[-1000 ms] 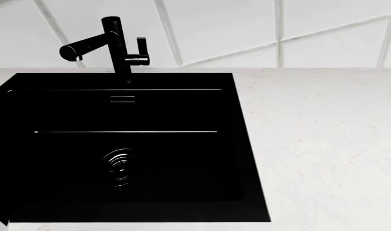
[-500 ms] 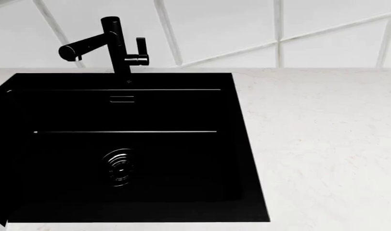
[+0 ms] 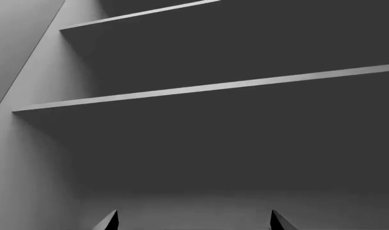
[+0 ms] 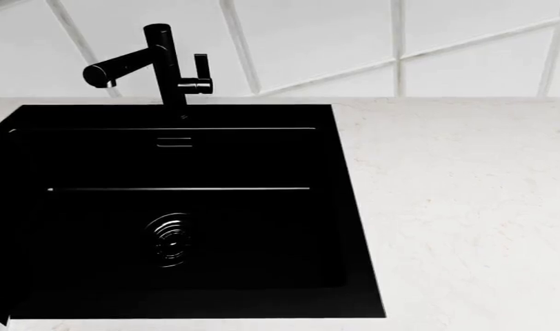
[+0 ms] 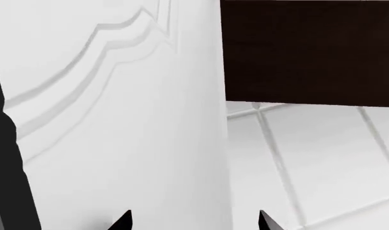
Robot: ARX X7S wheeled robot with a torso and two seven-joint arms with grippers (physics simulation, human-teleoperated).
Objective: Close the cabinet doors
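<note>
While your head camera looks down on a black sink (image 4: 96, 207) set in a pale speckled countertop (image 4: 464, 207), with a black faucet (image 4: 161, 65) at its back edge and a white tiled wall (image 4: 354, 41) behind, neither arm shows in that view at all. Your right gripper (image 5: 194, 221) comes up in the right wrist view: two dark fingertips (image 5: 122, 221) stand well apart, so that claw is spread wide with nothing between the tips. Right in front of it you have one of the cabinet doors (image 5: 118, 134), a pale panel with a raised scalloped moulding, its edge running past the gap between the tips; whether a tip touches it, you cannot tell. Beside that door there is a dark brown panel (image 5: 309, 48) and white wall tiles (image 5: 322, 163). Your left gripper (image 3: 194, 221) is also parted, both tips just peeking in at the frame edge, holding nothing. It faces the grey cabinet interior (image 3: 41, 167), where two shelves (image 3: 207, 88) cross the view. Only the one door shows in your pictures.
</note>
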